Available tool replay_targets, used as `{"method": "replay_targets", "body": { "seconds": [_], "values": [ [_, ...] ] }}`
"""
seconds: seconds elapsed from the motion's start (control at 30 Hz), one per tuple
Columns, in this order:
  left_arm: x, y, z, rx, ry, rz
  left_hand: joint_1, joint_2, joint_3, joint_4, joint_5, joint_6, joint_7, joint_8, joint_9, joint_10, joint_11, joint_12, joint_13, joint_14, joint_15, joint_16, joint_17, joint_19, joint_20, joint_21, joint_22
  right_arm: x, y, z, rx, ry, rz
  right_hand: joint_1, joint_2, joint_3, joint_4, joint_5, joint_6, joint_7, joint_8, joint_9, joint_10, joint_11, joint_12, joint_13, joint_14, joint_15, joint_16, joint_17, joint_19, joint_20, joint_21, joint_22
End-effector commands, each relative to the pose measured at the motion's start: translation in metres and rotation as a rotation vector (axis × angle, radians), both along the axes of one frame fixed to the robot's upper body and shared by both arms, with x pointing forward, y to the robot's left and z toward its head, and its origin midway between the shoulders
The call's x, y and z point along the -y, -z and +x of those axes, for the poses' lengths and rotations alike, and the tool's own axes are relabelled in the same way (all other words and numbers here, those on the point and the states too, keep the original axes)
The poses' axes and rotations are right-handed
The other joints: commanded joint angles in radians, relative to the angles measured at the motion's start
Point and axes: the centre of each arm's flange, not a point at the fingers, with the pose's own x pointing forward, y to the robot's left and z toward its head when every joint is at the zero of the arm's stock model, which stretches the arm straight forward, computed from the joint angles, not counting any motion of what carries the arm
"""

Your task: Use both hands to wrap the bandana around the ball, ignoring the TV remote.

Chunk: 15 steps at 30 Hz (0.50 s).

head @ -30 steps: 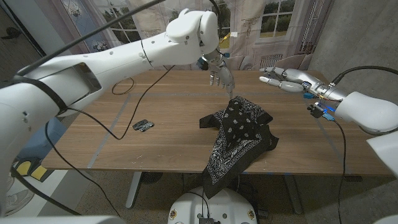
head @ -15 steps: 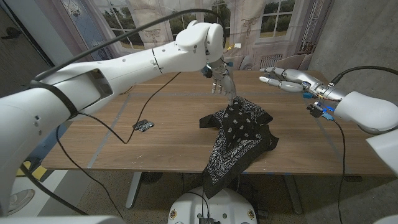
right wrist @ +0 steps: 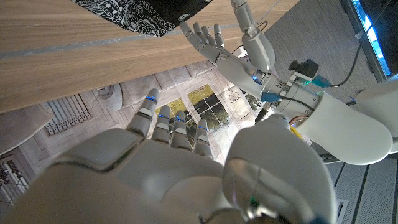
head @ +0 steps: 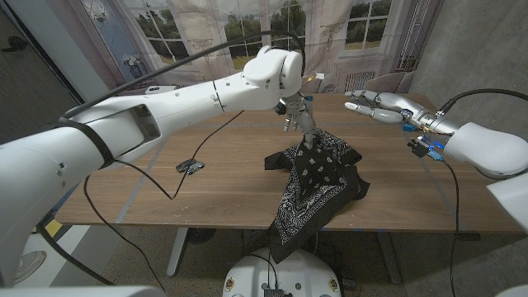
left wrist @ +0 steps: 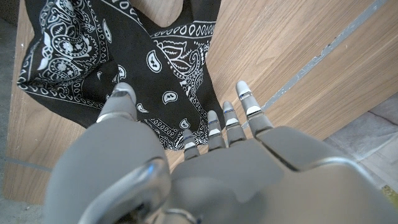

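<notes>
While the black bandana [head: 318, 177] lay humped near the tabletop's front edge with one corner hanging off, the left hand [head: 297, 114] hung above it and the right hand [head: 375, 106] waited aside, both with fingers spread, so the soft, light cloth looked easiest to grab by a loose corner.

Two glossy white, rounded arm shells with dark seam bands; black cables trail along each. Left hand [head: 295, 115] and right hand [head: 375, 106]: silver-grey metal, segmented fingers [left wrist: 247, 104] with pale tips. Blue-lit connectors sit at the right wrist.
</notes>
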Motion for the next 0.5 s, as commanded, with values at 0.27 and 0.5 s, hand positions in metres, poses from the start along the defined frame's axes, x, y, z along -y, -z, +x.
{"method": "replay_targets", "body": {
  "seconds": [0.27,0.5],
  "values": [
    [0.021,0.039,0.008,0.029,0.029,0.030,0.037,0.037,0.002,-0.001,-0.005,0.059,-0.002,0.019,0.001,0.058,-0.017,0.020,-0.006,0.045,-0.016,0.014,0.000,0.054,0.001,0.001,0.002,-0.001,0.001,0.000,0.002,0.001,0.000,-0.002,0.009,-0.010,0.001,-0.003,0.006,-0.005,-0.003,0.002,-0.001,-0.002,-0.006,-0.001,0.008,-0.007,0.000,-0.002,0.006,0.013,-0.002,0.002],
    [0.035,0.056,0.008,0.098,0.006,0.131,-0.010,0.033,-0.042,0.020,-0.037,-0.034,0.000,-0.026,-0.003,-0.072,0.001,-0.042,-0.018,-0.089,0.034,-0.031,-0.001,-0.020,0.004,-0.074,0.001,-0.001,0.002,0.001,0.006,0.003,-0.002,-0.001,0.011,-0.012,0.001,-0.005,0.007,-0.005,-0.004,0.002,0.002,-0.004,-0.007,-0.003,0.026,-0.014,0.005,-0.007,0.015,0.017,-0.001,0.002]
  ]
}}
